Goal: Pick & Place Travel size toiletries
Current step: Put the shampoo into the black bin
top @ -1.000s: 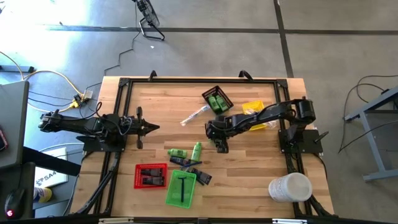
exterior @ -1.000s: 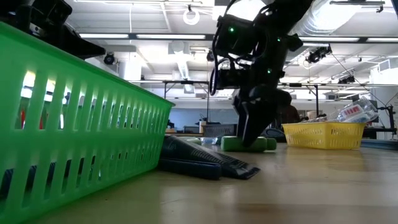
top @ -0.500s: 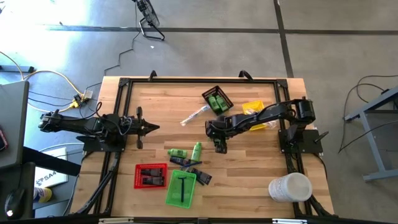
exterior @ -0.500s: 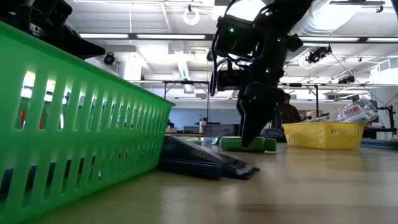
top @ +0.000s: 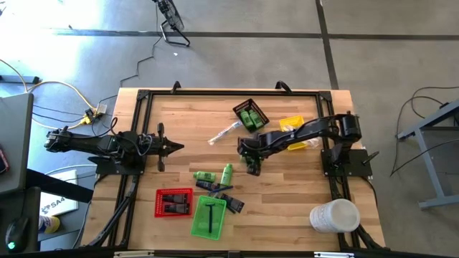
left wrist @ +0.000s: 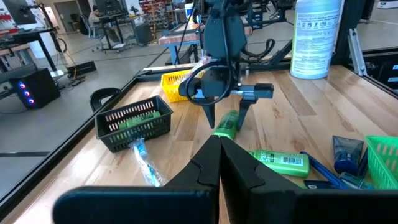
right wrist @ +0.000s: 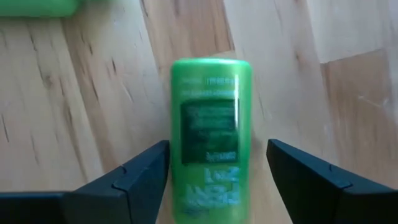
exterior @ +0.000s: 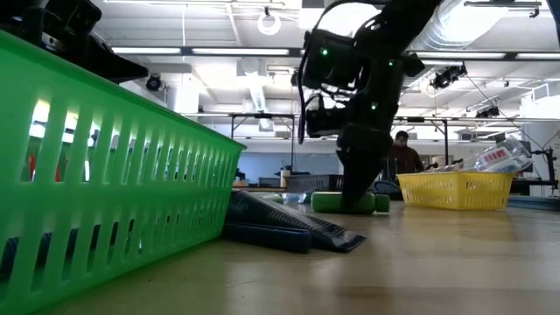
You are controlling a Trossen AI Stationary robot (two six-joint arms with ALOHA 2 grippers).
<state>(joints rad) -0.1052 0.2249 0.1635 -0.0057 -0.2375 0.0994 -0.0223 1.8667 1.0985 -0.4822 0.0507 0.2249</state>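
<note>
From table height, the slatted wall of the bright green plastic tray (exterior: 105,175) fills the near side and hides most of the table behind it. The right gripper's (top: 250,165) dark body also covers the middle of a bright green little bottle (exterior: 350,202) lying on its side, so only its two ends show there. The print on that bottle's label cannot be read in the right wrist view, where it is blurred.

The bottle (right wrist: 210,137) is a short rounded cylinder with a darker green label panel. It lies on the pale wooden table (top: 179,122) near the middle, with the right gripper's two dark fingers (right wrist: 140,174) spread wide, one on each side of it and apart from it; nothing is held.

A second green bottle (top: 205,175) lies just beside the first (top: 227,173), next to dark flat packets (top: 219,192) that reach toward the green tray (top: 209,217). A red small tray (top: 173,202) stands just beside the green one. A black slatted tray (top: 250,115) holding green items sits toward the far edge, with a clear-wrapped stick (top: 224,132) beside it and a yellow tray (top: 292,132) under the right arm.

The left gripper (top: 168,147) rests closed and empty near the table's left side. Bare wood lies open between it and the bottles. A big white cylinder (top: 333,215) stands at the near right corner.
</note>
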